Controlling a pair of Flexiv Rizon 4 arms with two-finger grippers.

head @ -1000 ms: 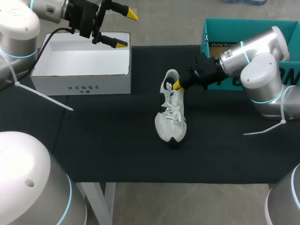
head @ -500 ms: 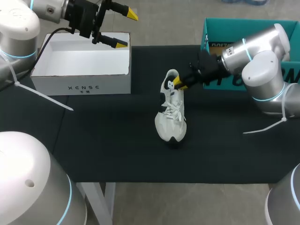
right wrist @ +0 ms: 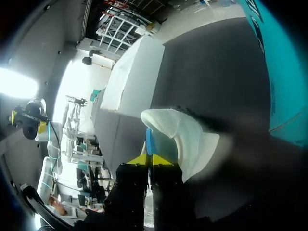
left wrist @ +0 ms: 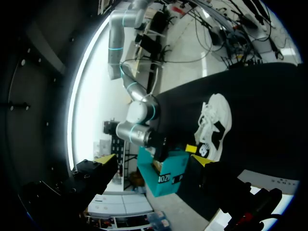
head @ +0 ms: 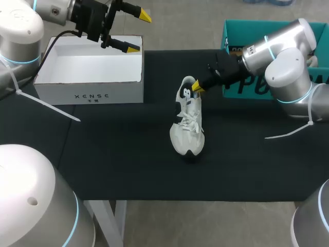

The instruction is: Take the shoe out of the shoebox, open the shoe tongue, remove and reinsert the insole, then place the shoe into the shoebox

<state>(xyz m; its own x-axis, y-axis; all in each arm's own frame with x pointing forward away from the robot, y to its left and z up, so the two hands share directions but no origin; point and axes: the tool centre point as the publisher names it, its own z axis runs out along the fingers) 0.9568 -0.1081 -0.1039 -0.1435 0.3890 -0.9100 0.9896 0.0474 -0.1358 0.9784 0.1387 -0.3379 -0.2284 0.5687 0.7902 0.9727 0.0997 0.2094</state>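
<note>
The shoe (head: 187,122) stands on its sole in the middle of the table (head: 123,159), apart from the white shoebox (head: 90,91). The right gripper (head: 197,88) is at its heel. In the right wrist view its two tips are pressed almost together on a thin blue strip (right wrist: 148,140), seemingly the insole, though most of it is hidden inside the shoe. The left gripper (head: 134,31) hangs over the shoebox's corner with its fingers wide apart and empty.
</note>
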